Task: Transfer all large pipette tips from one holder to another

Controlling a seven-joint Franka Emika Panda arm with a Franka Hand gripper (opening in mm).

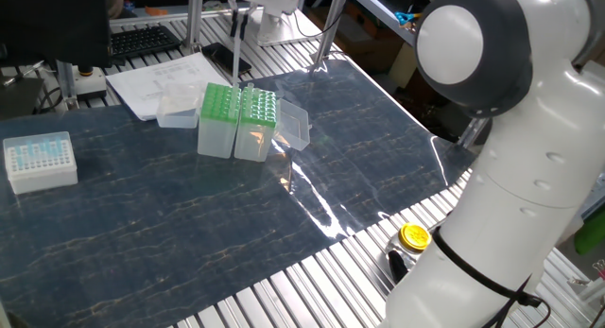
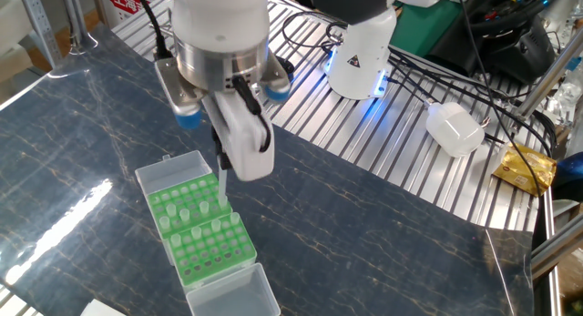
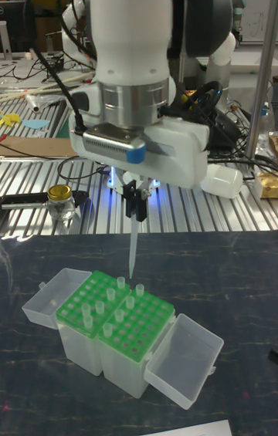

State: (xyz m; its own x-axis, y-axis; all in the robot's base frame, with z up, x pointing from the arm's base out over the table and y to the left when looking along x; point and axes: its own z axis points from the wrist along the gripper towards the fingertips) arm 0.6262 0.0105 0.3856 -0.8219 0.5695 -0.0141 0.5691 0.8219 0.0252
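One tip hangs upright in the closed jaws, its point just above the green racks; the tall view shows the gap. Other tips stand in the racks. Only the far fixed view shows a white box, well left of the racks on the desk.

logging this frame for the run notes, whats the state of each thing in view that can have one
gripper: shut on a pipette tip, above the racks
held pipette tip: upright, point down, clear of the racks
left green rack: lid open, few tips standing
right green rack: lid open, few tips standing
white box: no lid on, pale-blue tips showing
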